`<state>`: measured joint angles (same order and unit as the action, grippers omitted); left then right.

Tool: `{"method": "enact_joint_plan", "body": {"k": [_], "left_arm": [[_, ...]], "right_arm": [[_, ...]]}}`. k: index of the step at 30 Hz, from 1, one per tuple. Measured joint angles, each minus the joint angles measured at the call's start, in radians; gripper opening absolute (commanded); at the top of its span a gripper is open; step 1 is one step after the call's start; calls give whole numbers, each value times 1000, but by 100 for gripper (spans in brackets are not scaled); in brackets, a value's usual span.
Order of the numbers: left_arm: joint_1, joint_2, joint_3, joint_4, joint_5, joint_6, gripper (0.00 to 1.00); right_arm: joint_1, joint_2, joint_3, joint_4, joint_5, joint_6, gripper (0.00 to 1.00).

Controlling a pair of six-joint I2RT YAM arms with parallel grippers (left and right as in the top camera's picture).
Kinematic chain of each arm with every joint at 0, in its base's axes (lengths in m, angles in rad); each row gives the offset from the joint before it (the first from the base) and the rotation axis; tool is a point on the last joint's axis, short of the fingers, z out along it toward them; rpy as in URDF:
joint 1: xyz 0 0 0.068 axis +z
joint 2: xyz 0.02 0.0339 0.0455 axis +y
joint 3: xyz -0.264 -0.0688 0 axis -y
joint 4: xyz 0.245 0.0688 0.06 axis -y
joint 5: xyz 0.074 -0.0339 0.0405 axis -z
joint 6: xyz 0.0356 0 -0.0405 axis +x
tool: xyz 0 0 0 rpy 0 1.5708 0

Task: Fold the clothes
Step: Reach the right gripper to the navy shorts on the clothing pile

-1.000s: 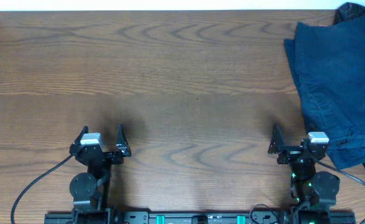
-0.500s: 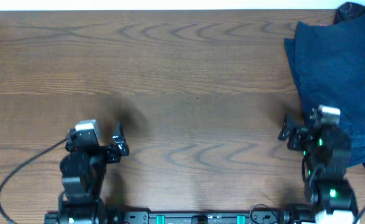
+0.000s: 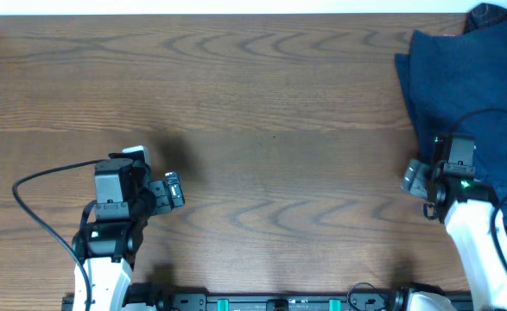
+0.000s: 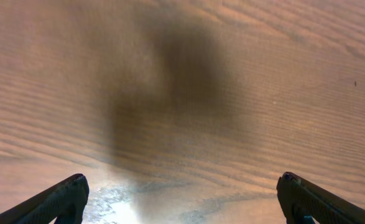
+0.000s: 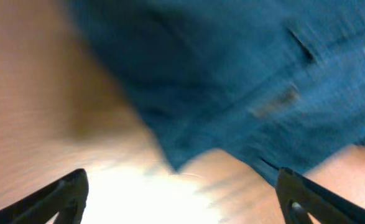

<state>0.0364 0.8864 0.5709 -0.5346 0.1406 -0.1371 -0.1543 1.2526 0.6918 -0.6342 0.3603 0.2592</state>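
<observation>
Clothes [image 3: 478, 95] lie heaped at the counter's [image 3: 262, 112] far right corner. Left fingers [image 4: 58, 199] spread over bare wood; right fingers [image 5: 58, 196] spread above the cloth's edge.

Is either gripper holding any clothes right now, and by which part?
Nothing is held. The left gripper is open over the table; the right gripper is open at the edge of the clothes.

Clothes [image 3: 473, 95] lie heaped on the table [image 3: 262, 104], far right corner, with the heap running off the right edge. My right gripper [image 3: 415, 180] is just beside the heap's near-left edge, cloth ahead of it; can't tell if touching. My left gripper [image 3: 171, 190] is over the table's near-left part, well apart from the clothes.
</observation>
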Motion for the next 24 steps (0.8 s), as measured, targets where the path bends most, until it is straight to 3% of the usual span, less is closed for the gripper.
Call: {"method": "enact_joint_plan", "body": {"k": [7,19,24], "left_arm": [[0,23,0,7,10,-43,98],[0,23,0,11,10,-50,98],[0,23,0,16,10,-50,98]], "right_arm": [[-58,161,0,23,99,75,80],[-58,278,0,111,87,83,83],[-58,290,2,137,41,82,75]]}}
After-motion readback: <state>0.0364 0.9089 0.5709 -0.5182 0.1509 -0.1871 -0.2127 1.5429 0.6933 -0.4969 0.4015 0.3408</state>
